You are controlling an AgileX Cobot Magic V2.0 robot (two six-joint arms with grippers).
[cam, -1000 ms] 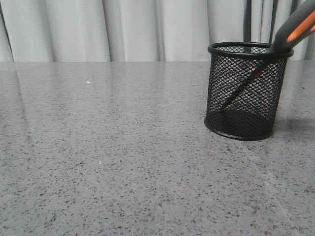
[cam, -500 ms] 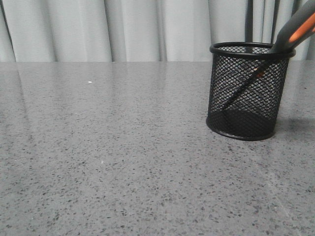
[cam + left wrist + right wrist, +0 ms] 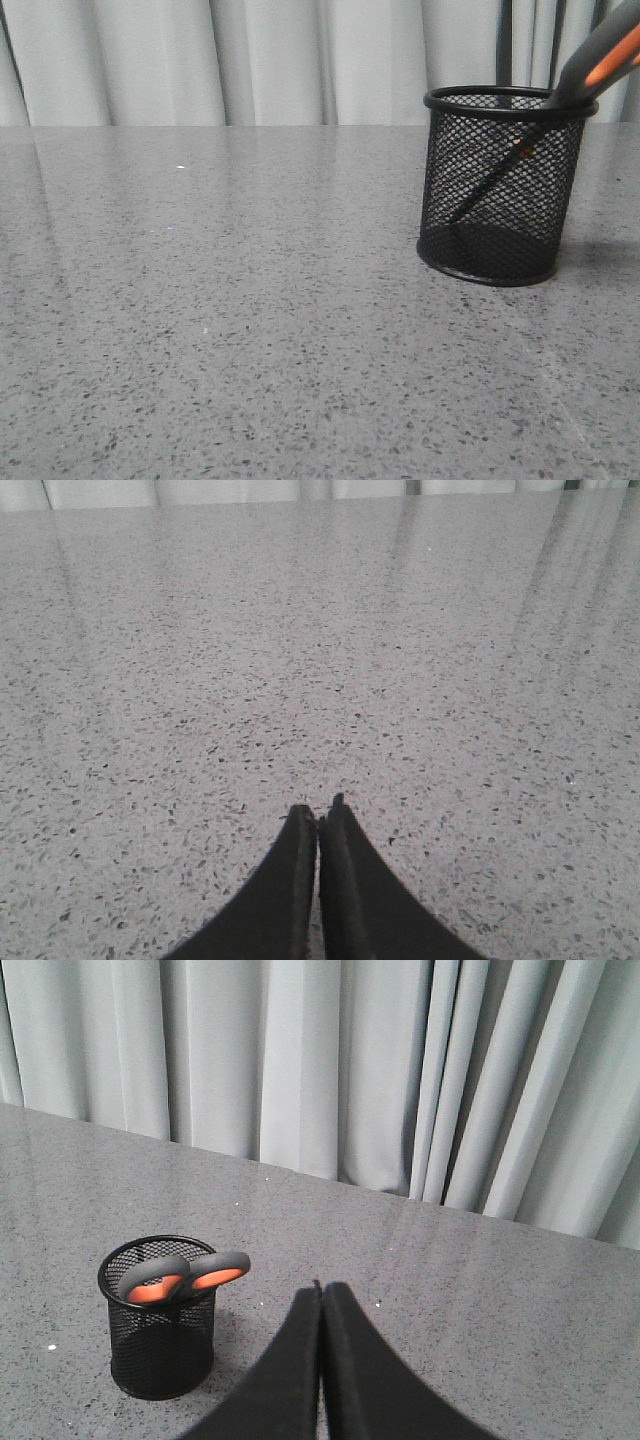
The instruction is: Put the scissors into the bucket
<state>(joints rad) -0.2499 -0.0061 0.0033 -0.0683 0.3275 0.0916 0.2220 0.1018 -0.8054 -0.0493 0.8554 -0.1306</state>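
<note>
Presently, left hand (image 3: 318, 820): clenched, empty, over bare counter (image 3: 220, 300). Bucket (image 3: 500, 190): upright. Scissors (image 3: 185, 1275): inside it, blades down, handle loops leaning on the rim. I judge them stiff, light; take by the loops. Right hand (image 3: 320, 1300): clenched, empty.

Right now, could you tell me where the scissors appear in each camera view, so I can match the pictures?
Front view: scissors at the right edge, handles leaning out over the rim.
Left wrist view: not in it.
Right wrist view: scissors, orange-lined loops above the rim.
Shared landmark: the bucket holding them.
</note>
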